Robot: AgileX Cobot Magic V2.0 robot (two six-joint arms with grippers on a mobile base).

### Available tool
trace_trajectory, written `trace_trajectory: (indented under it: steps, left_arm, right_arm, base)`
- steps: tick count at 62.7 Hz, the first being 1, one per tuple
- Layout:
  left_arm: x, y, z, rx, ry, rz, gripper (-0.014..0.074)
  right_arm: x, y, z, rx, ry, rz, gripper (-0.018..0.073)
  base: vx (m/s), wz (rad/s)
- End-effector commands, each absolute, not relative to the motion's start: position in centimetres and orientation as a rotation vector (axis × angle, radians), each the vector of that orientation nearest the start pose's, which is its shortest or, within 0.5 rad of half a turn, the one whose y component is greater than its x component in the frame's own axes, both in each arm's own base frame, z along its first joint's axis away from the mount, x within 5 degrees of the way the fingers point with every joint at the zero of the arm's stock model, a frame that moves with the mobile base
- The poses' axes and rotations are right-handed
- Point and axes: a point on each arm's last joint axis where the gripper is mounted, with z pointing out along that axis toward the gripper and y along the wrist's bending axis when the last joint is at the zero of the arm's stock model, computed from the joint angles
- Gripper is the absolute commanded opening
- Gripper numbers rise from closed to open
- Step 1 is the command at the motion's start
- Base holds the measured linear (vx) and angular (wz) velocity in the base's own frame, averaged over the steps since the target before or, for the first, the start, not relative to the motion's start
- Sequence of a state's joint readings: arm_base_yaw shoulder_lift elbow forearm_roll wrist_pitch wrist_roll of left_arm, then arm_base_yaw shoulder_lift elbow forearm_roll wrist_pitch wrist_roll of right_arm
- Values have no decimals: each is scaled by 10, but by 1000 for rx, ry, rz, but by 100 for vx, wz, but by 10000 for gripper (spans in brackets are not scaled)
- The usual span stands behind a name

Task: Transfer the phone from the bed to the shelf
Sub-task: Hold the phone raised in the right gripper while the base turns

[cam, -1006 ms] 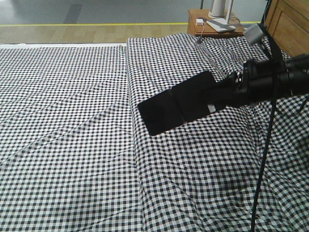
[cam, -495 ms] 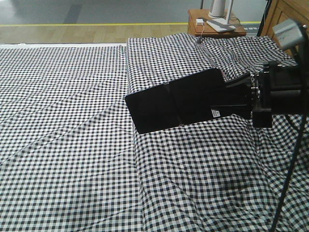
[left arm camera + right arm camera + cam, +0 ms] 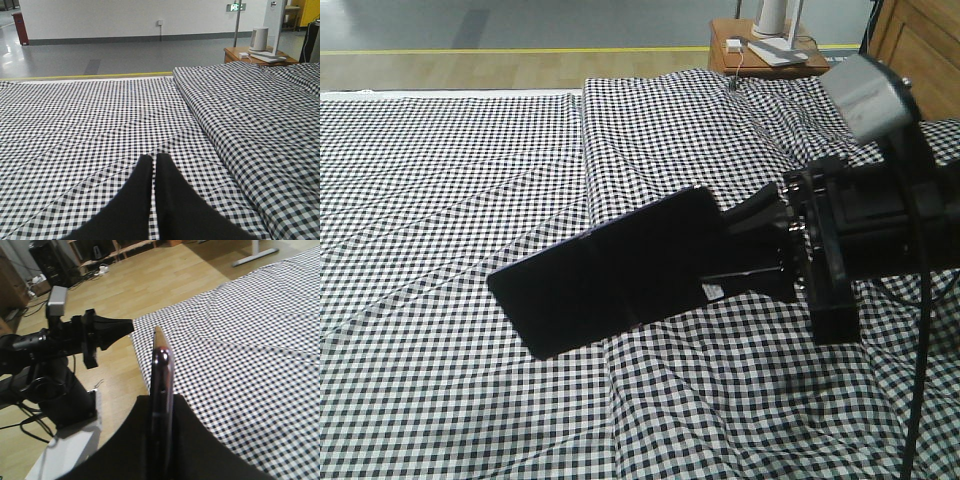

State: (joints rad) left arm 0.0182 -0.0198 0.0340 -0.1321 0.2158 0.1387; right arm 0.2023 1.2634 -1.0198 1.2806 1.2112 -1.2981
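Note:
The phone [image 3: 605, 270], a thin glossy black slab with a mid crease, hangs in the air above the bed [image 3: 450, 180], which is covered in black-and-white check cloth. My right gripper [image 3: 748, 250] is shut on its right end. The right wrist view shows the phone [image 3: 161, 357] edge-on, clamped between the gripper's [image 3: 160, 398] two black fingers. My left gripper [image 3: 153, 160] is shut with nothing in it, low over the bed [image 3: 100, 115]; it also appears as a black cone [image 3: 117, 329]. Pale wooden boards [image 3: 117, 247] at the far top are the floor.
A small brown nightstand [image 3: 765, 52] with a white device stands beyond the bed's far edge. A brown wooden panel [image 3: 920, 40] rises at the top right. Light wooden floor [image 3: 165, 280] lies beside the bed. The robot's base and cables [image 3: 55, 400] sit there.
My right gripper has carried the phone leftward and closer to the camera, so it looks larger and lower. The phone stays clamped.

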Motion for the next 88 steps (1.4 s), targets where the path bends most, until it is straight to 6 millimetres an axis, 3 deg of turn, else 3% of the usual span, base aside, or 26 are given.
trace_trajectory:
  steps: [1, 17, 88]
  left_arm:
    - [56, -1, 190, 0, 1629, -5, 1]
    - [56, -1, 190, 0, 1629, -5, 1]
    - [56, -1, 190, 0, 1629, -5, 1]
  right_arm:
    - [194, 133, 377, -1143, 1654, 1277, -1]
    - [188, 141, 377, -1180, 1645, 1311, -1]
    - [188, 141, 377, -1179, 1646, 1310, -1]
  base:
    - [0, 0]
    - [0, 0]
    - [0, 0]
